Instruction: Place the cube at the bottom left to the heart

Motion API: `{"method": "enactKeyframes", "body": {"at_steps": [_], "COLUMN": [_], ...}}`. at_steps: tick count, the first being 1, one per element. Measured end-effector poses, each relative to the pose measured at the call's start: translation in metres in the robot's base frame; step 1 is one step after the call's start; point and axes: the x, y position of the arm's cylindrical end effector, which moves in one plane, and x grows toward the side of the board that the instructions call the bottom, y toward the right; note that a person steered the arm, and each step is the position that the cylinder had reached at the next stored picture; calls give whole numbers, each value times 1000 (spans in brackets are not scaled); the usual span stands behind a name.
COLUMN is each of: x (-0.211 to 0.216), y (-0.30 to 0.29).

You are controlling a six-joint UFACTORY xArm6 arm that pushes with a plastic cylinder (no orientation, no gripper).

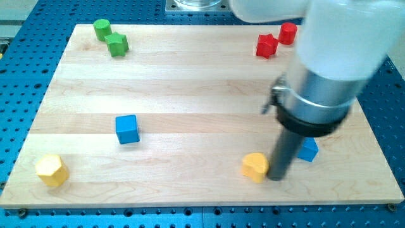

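A blue cube (127, 129) sits on the wooden board, left of centre. A yellow heart (255, 167) lies near the view's bottom, right of centre. My tip (276, 177) rests on the board just right of the yellow heart, touching or nearly touching it. A second blue block (309, 151) sits just right of the rod, partly hidden by it. The blue cube is far to the left of my tip.
A yellow hexagonal block (50, 170) lies at the bottom left corner. A green cylinder (102, 29) and a green star-like block (117, 45) sit at the top left. A red star-like block (266, 45) and a red cylinder (288, 33) sit at the top right.
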Motion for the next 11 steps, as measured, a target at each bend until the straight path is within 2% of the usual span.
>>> {"method": "enactKeyframes", "body": {"at_steps": [1, 2, 3, 4, 6, 7, 8, 9, 10, 11], "x": [-6, -63, -127, -127, -43, -71, -49, -26, -45, -67], "y": [-79, -76, -136, -213, -173, -207, -233, -167, -195, -287]}}
